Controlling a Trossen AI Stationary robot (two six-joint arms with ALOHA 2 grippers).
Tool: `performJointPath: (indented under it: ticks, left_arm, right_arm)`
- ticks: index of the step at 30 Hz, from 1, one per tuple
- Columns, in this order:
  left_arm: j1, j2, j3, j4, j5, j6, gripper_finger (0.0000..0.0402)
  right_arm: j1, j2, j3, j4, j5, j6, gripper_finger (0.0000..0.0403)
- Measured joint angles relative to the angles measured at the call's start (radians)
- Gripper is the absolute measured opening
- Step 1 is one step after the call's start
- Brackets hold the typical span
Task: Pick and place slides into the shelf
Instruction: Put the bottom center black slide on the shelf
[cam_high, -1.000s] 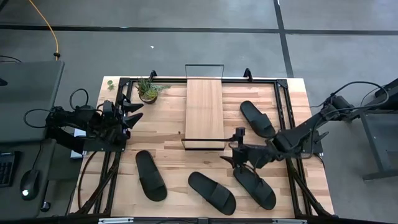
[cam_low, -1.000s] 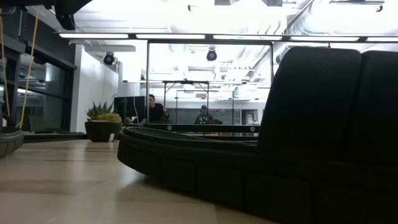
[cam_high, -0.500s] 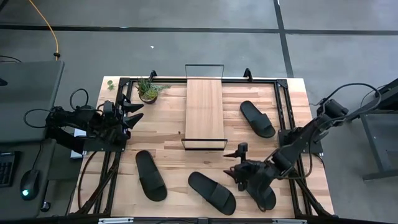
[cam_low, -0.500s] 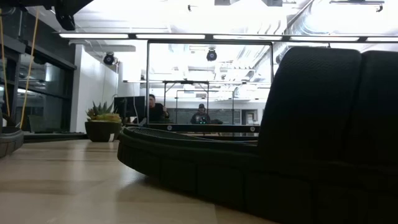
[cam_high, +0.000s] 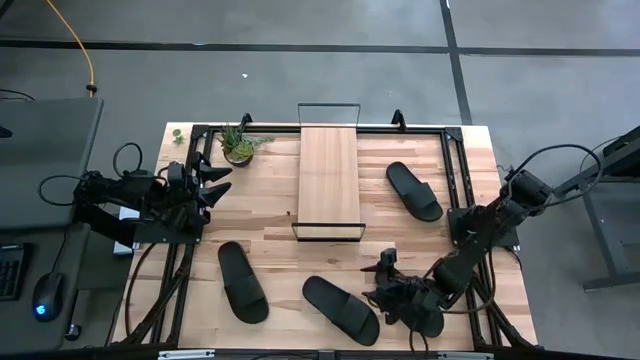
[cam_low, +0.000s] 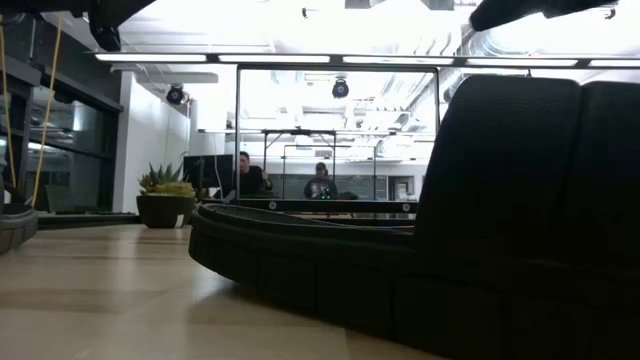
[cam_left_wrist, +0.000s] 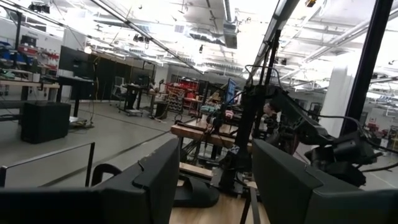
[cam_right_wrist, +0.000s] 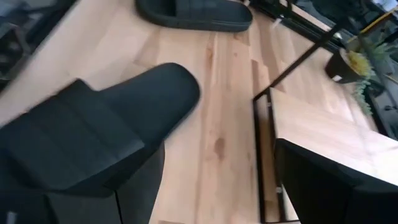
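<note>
The right gripper (cam_high: 400, 297) hung with its fingers spread wide over the slide (cam_high: 425, 312) at the table's five o'clock corner. In the right wrist view bare board (cam_right_wrist: 93, 149) filled the space ahead of the fingers, and nothing was clamped — I judged the jaws were set wide so as to straddle that slide's strap. Whether they touched it, I could not tell.

A second slide (cam_high: 341, 309) lay just beside the gripper at six o'clock, a third (cam_high: 243, 282) at seven, and a fourth (cam_high: 414, 190) at two o'clock, well apart. The shelf (cam_high: 329, 178) stood bare at twelve o'clock, its wire rail (cam_high: 327, 231) facing the gripper — an edge any lifted slide would probably have to clear. Open board lay between gripper and shelf.

The left gripper (cam_high: 218, 179) waited at nine o'clock, fingers apart and empty, near the plant (cam_high: 239, 146), so leaving the shelf's approach free.
</note>
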Motion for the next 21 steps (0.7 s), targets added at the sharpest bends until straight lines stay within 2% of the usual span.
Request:
performJointPath:
  ticks: [7, 21]
  left_arm:
    - [0.0, 0.0, 0.0, -0.002, 0.0, -0.002, 0.0184]
    - [0.0, 0.0, 0.0, -0.011, 0.0, -0.003, 0.0184]
  right_arm:
    - [0.046, 0.009, 0.0, 0.023, -0.027, 0.057, 0.0293]
    - [0.063, 0.159, -0.001, 0.158, -0.051, 0.013, 0.0293]
